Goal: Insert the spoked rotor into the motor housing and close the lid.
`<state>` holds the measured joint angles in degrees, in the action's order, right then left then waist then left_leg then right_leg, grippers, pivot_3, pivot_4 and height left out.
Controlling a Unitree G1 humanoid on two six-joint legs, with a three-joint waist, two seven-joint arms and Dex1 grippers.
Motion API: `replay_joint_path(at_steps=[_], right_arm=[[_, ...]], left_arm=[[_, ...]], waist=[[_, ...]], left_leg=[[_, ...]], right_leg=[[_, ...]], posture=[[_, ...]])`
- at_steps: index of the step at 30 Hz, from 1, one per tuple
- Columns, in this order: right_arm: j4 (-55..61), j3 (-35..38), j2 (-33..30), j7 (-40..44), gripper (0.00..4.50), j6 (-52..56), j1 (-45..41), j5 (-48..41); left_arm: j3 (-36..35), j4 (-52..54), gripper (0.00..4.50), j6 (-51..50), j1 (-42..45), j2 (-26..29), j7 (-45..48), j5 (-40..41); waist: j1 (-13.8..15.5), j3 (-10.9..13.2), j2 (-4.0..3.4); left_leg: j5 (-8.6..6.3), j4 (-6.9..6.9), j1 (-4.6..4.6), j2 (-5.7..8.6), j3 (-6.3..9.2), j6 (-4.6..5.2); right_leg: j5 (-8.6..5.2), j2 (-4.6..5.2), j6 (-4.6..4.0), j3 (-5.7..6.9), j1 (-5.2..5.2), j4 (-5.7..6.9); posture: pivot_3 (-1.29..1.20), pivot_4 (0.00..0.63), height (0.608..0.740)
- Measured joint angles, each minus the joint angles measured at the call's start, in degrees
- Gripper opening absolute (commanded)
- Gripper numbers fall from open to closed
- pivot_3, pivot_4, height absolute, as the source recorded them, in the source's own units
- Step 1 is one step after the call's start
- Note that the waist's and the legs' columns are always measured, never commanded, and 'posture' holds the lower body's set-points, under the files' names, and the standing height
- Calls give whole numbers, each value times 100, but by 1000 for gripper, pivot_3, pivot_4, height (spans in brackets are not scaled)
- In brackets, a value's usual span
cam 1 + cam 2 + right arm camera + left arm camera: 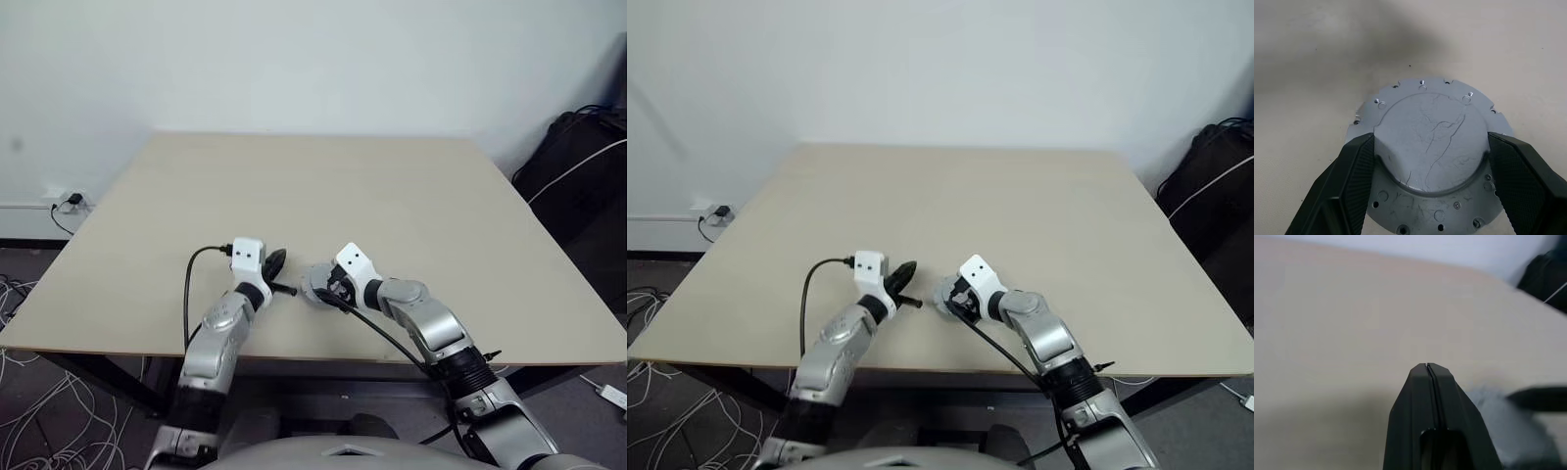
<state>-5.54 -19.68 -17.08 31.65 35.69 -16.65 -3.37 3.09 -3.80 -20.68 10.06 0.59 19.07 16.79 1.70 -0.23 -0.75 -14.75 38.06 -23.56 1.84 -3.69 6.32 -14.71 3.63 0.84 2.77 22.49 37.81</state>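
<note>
The lid (1430, 142), plain grey face with raised middle showing, sits near the table's (392, 186) near edge, a little right of centre. Left tool (1431, 369) hangs just left of it, fingers pressed together, empty. Right tool (1430, 161) clamps the lid's raised middle, apparently touching both sides.

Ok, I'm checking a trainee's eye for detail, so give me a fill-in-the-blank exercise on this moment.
1. The right gripper has its fingers on either side of the ____ middle of the lid.
2. The left gripper is ____ and holds nothing.
3. The lid rests on the ____ -coloured table.
4. The face of the lid that shows is plain ____.

Missing words: raised; shut; beige; grey
</note>
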Motion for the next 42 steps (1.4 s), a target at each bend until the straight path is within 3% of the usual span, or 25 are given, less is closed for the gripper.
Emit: replay_joint_path(at_steps=[11, 27, 31, 42], right_arm=[[99, -15, 5, -60, 3198, 35, 39, -4], [366, -26, -31, -212, 3198, 83, 219, 10], [428, 21, -53, -254, 4466, 105, 264, 18], [1191, 210, -120, -543, 4466, 420, 756, 36]], left_arm=[[-24, -2106, 0, -1755, 1742, 614, 1628, 556], [508, -2917, 0, -2163, 2206, 564, 2296, 131], [539, -2934, 0, -2161, 2226, 549, 2280, 83], [562, -2947, 0, -2150, 2242, 557, 2347, -12]], waist=[[-21, -3, 22], [4, -4, 20], [5, -5, 22], [-9, -3, 26]], left_leg=[[2, 0, -2, 0, 1, -2], [0, -17, -12, 4, 1, -2], [0, -17, -11, 5, 1, -1], [0, -21, -12, 5, 1, -1]], right_leg=[[0, -2, 0, -3, 3, -3], [-4, 9, -6, -5, 13, -13], [-4, 10, -6, -5, 12, -15], [-4, 9, -5, -5, 15, -14]], posture=[[0, 0, 740], [0, 0, 740], [0, 0, 740], [0, 0, 740]])
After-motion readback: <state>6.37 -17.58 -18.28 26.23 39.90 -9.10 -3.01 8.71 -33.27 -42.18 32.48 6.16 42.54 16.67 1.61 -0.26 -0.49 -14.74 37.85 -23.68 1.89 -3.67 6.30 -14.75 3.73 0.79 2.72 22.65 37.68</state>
